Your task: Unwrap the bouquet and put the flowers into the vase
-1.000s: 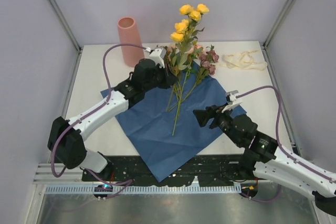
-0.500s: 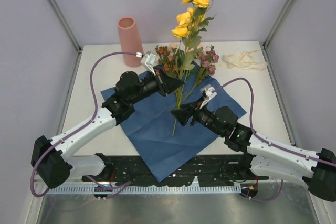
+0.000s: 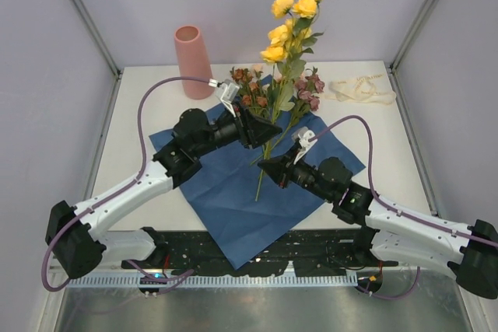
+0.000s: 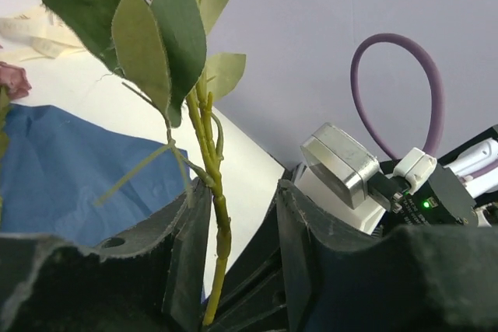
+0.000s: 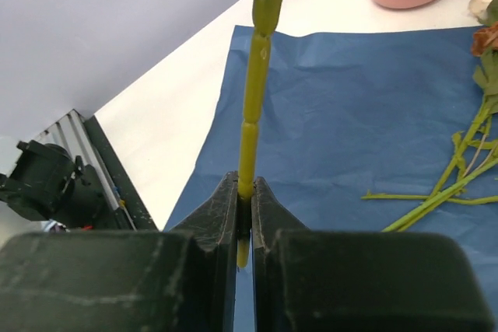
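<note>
A yellow-flowered stem [image 3: 294, 17] stands upright over the blue paper [image 3: 233, 192]. My right gripper [image 3: 268, 169] is shut on its lower end; the stem [image 5: 254, 99] rises from between the closed fingers [image 5: 244, 192]. My left gripper [image 3: 255, 126] sits higher on the same stem with its jaws apart, open [image 4: 243, 215]. The stem [image 4: 212, 192] leans against one finger only. The salmon-pink vase [image 3: 193, 60] stands upright at the back left, apart from both grippers. The other flowers, mauve [image 3: 310, 91] and rust [image 3: 247, 83], lie on the paper's far edge.
The cream ribbon [image 3: 359, 89] lies loose at the back right of the table. Loose green stems [image 5: 443, 184] lie across the paper to the left of my right gripper. Grey walls enclose the table on three sides.
My right gripper has shut on the bottom of the yellow stem. My left gripper has let go and stands open around it. The blooms shifted slightly right.
</note>
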